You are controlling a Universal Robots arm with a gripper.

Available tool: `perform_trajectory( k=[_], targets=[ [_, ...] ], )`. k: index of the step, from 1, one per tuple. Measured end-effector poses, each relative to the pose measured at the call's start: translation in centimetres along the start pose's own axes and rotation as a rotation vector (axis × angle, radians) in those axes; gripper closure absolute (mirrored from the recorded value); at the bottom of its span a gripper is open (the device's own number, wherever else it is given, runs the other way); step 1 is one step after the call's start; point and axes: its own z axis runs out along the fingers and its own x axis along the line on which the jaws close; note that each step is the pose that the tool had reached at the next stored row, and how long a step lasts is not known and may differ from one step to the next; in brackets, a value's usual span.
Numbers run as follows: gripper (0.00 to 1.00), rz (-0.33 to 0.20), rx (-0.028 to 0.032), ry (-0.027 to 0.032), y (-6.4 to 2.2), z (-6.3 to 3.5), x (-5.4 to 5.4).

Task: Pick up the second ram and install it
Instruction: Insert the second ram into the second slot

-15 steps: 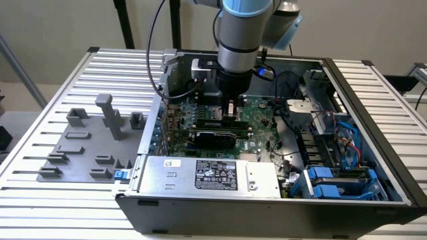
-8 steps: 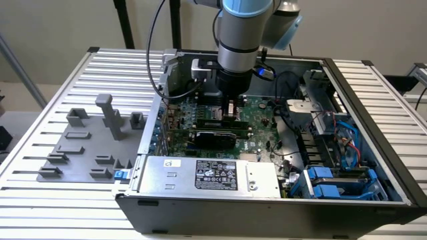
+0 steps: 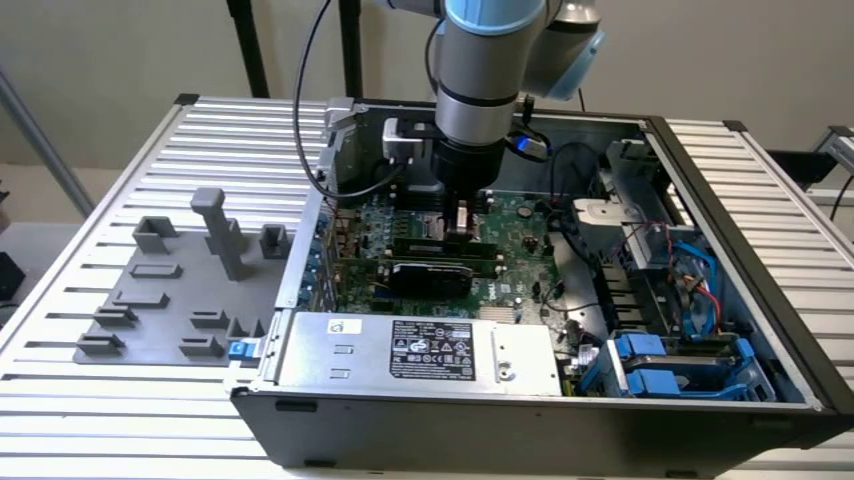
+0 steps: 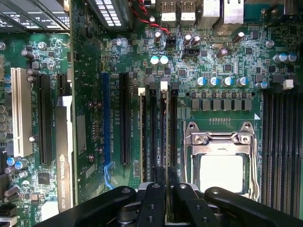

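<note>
Second ram (image 4: 164, 132): thin stick seen edge-on, standing on its long edge right in line with a black slot (image 4: 173, 132) on the green board (image 4: 227, 61). Long axis running straight out from the hand (image 4: 165, 194), parallel to the neighbouring slots. Near end tucked between the fingertips (image 4: 155, 191), far end reaching a white latch (image 4: 164, 85). Hand pressed nearly together, apparently pinching that near end; cannot tell whether the stick is already seated in the slot. Just beside it, a matching stick (image 4: 141, 137) under its own white latch. Processor socket (image 4: 222, 142) on the other side, close by. From outside, hand (image 3: 461, 225) low inside the open computer case (image 3: 747, 200), on the slatted desk (image 3: 134, 140).
</note>
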Motion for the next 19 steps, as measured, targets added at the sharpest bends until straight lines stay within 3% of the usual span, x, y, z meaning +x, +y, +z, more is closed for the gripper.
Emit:
perform_trajectory(
  k=[8,19],
  targets=[
    [0.87,-0.008,0.0001,0.0001,0.0,-0.07,0.0],
    [0.87,-0.009,0.0088,0.0032,0.01,-0.01,-0.01]
  ],
)
